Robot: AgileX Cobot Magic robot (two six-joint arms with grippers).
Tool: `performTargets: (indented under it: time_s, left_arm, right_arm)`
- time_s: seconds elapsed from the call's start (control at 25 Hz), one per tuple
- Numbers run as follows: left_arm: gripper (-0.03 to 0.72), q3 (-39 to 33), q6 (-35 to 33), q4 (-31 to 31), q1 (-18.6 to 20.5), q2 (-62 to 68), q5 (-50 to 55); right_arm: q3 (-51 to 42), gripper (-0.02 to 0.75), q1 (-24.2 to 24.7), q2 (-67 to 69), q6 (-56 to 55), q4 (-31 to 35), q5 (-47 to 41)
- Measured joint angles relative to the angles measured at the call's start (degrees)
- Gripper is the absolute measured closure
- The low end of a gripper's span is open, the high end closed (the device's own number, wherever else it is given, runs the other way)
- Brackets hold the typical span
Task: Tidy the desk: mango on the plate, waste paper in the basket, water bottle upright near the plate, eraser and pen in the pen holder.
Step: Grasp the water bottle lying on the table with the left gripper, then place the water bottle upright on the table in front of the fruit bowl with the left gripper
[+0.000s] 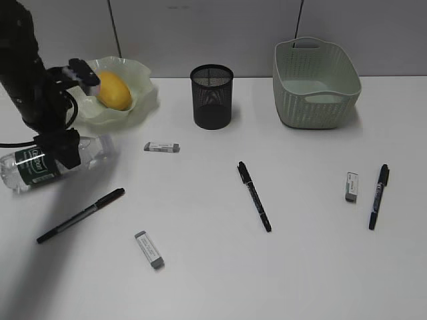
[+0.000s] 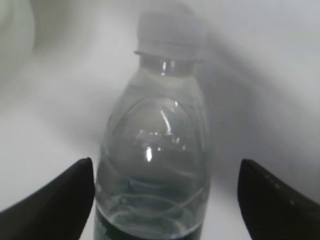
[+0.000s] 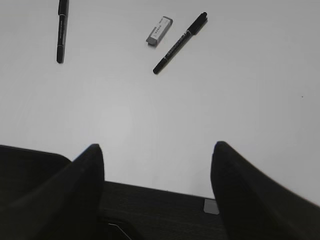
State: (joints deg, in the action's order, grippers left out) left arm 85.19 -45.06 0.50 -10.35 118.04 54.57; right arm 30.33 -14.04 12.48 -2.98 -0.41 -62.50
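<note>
Water bottle (image 1: 50, 161): lying on its side by the desk's (image 1: 213, 267) left edge, between the spread fingers of the left gripper (image 2: 165, 200), not visibly clamped. Mango (image 1: 114, 90): on plate (image 1: 137, 107), far-left corner. Right gripper (image 3: 157, 165): fingers parted, holding nothing, above the desk

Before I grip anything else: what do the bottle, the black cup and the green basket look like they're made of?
Bottle: clear, glossy thin plastic; water and highlights show through it, white cap, dark green label. Black cup: wire mesh, probably metal; the desk shows through its wall. Basket: pale green matte moulded plastic with a woven pattern and handle cut-outs.
</note>
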Motion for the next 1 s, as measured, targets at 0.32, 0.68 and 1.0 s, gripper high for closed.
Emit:
performTargets:
  time_s: [0.32,0.68,1.0]
  left_arm:
    - [0.006,1.6,-0.4,-4.0,0.0,5.5,-2.8]
    - [0.184,3.5,0.7,-4.2,0.0,6.7,-0.5]
    - [0.183,3.4,6.9,-3.5,0.0,3.7,5.0]
  right_arm:
    - [0.0,0.208,0.0,0.0,0.0,0.0,0.0]
    - [-0.2,0.208,0.0,0.0,0.0,0.0,0.4]
    - [-0.2,0.208,0.0,0.0,0.0,0.0,0.4]
